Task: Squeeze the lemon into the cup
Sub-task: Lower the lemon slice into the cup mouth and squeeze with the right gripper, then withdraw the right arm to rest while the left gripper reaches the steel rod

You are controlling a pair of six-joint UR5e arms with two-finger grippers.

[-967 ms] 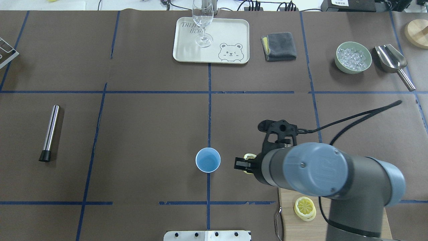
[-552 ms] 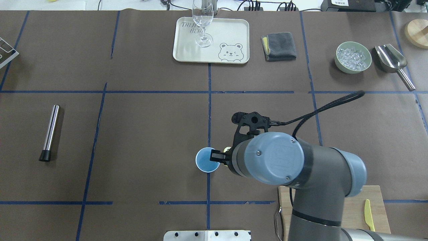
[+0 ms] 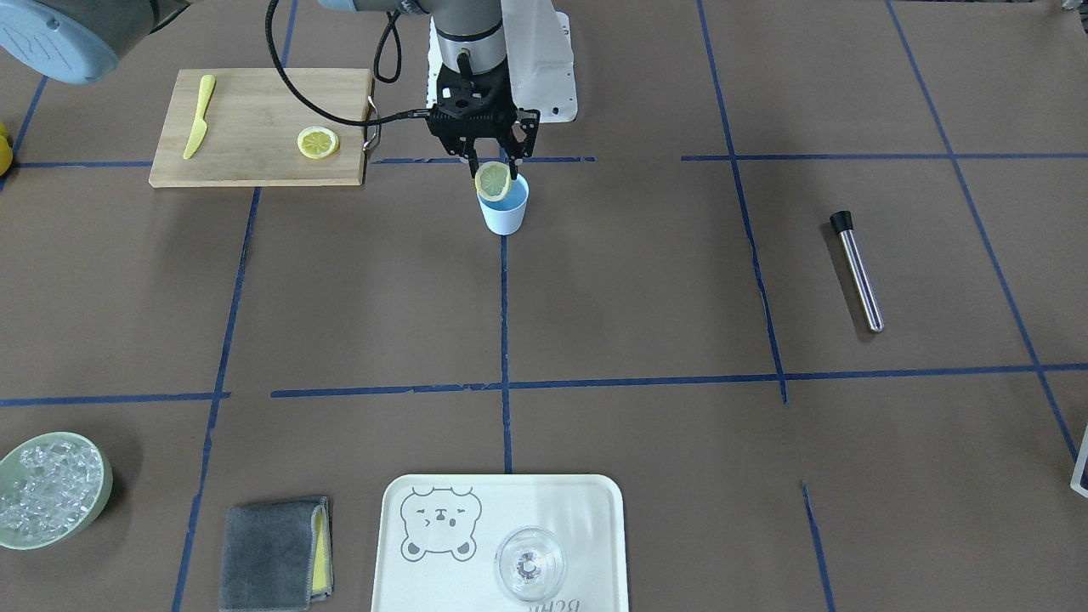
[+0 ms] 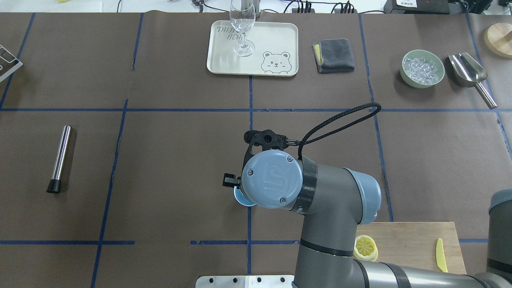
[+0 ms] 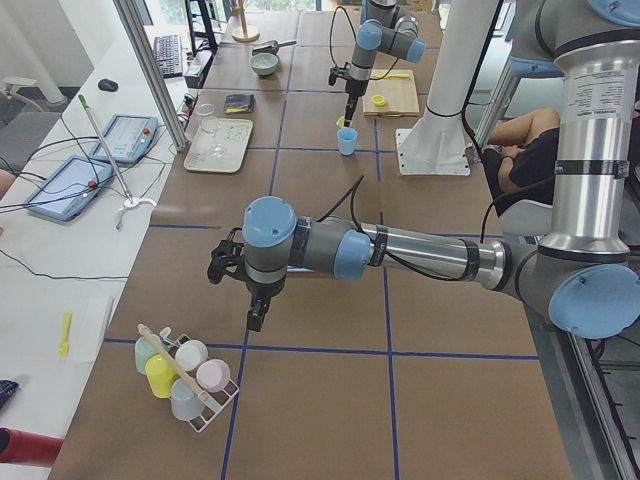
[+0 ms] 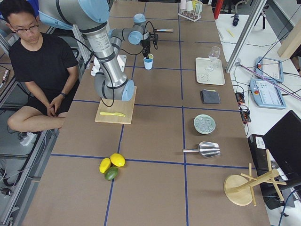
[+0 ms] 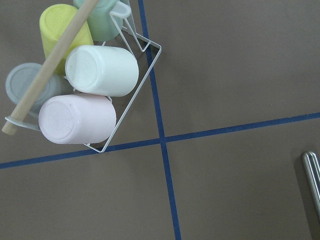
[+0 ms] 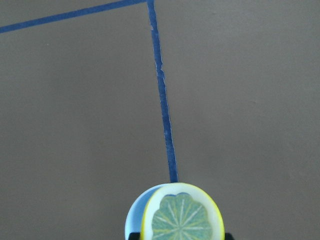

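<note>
My right gripper [image 3: 492, 168] is shut on the lemon [image 3: 493, 181], a thin round slice with yellow rind, held on edge just above the mouth of the light-blue cup [image 3: 503, 213]. In the right wrist view the lemon [image 8: 182, 216] covers most of the cup's rim [image 8: 134, 218]. In the overhead view my right wrist hides the slice and only a sliver of the cup [image 4: 239, 199] shows. My left gripper [image 5: 254, 318] hangs above the table near the cup rack; it is open.
A second lemon slice [image 3: 318, 142] and a yellow knife [image 3: 197, 127] lie on the wooden board [image 3: 255, 161]. A tray [image 3: 595, 510] holds a glass [image 3: 529, 563]. Grey cloth [image 3: 272, 554], ice bowl [image 3: 51, 489], metal tube [image 3: 858, 272], cup rack [image 7: 85, 90].
My right arm has moved left with the lemon slice, from beside the cup to over its mouth. The second slice and knife on the board now show.
</note>
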